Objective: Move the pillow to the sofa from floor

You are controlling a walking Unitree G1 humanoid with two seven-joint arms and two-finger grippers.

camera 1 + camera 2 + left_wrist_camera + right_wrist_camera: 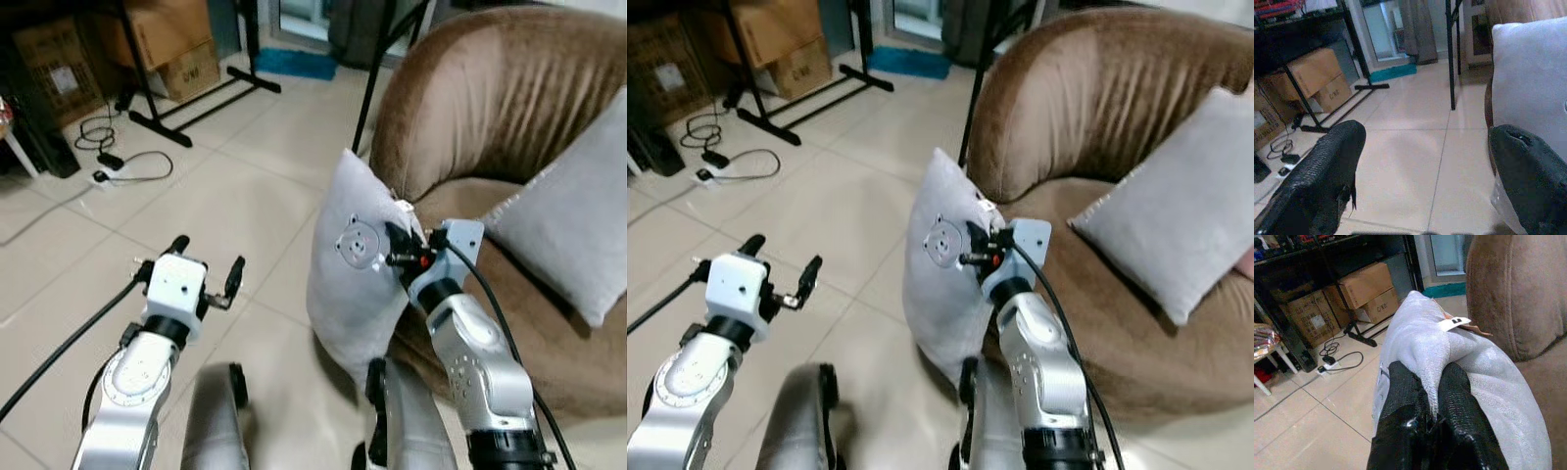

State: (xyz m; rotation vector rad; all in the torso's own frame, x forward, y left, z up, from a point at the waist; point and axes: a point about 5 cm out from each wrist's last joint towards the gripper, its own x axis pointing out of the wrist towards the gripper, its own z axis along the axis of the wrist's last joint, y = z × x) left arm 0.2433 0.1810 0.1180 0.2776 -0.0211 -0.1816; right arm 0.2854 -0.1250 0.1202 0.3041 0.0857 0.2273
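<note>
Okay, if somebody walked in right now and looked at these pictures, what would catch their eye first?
Most likely the grey pillow held up off the tiled floor, pinched by the right gripper just in front of the brown sofa. Next, a second grey pillow leaning on the sofa seat to the right. The left gripper hangs open over the floor, holding nothing.

This is a lived-in room of a home, part sitting room and part storage. A rounded brown velvety sofa point(509, 127) with a grey square cushion point(578, 225) fills the right, on a beige tiled floor point(216, 196). At the far left, brown cardboard boxes point(167, 44) sit among black metal stand legs point(196, 98), near a white power strip with black cables point(108, 162).
</note>
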